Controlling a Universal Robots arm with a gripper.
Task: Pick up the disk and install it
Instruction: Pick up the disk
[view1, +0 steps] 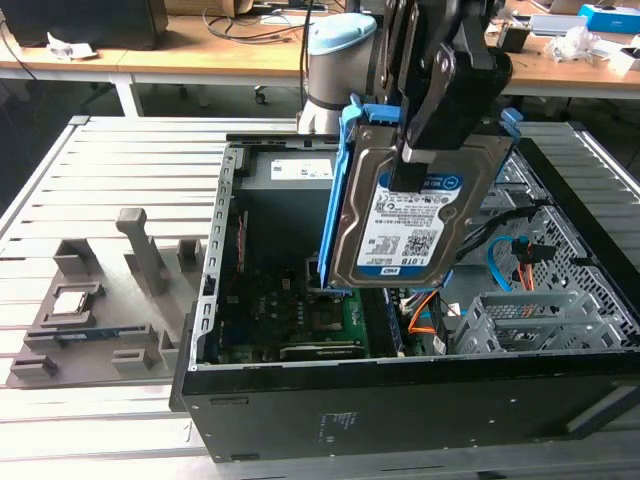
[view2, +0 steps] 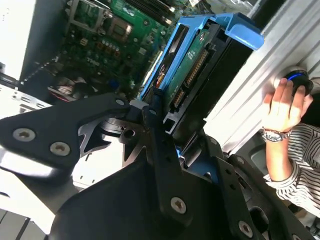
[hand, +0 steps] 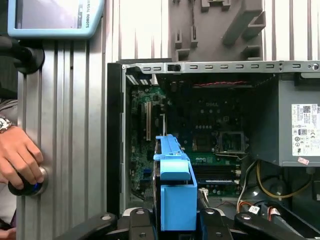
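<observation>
The disk (view1: 405, 225), a silver hard drive with a white and blue label framed by blue plastic rails, hangs on edge and tilted above the open computer case (view1: 400, 400). My gripper (view1: 412, 165) comes down from above and is shut on the disk's upper edge. In the second wrist view the black fingers (view2: 152, 112) clamp the blue-railed disk (view2: 192, 65), with its green circuit board side showing. In the first wrist view the disk's blue rail (hand: 175, 185) stands edge-on over the motherboard (hand: 200, 130).
A grey drive cage (view1: 530, 320) and orange and blue cables sit in the case at the exterior view's right. A grey fixture tray (view1: 110, 300) holding a small processor chip (view1: 75, 300) lies at the left. A person's hand (hand: 20, 160) rests on a button on the slatted table.
</observation>
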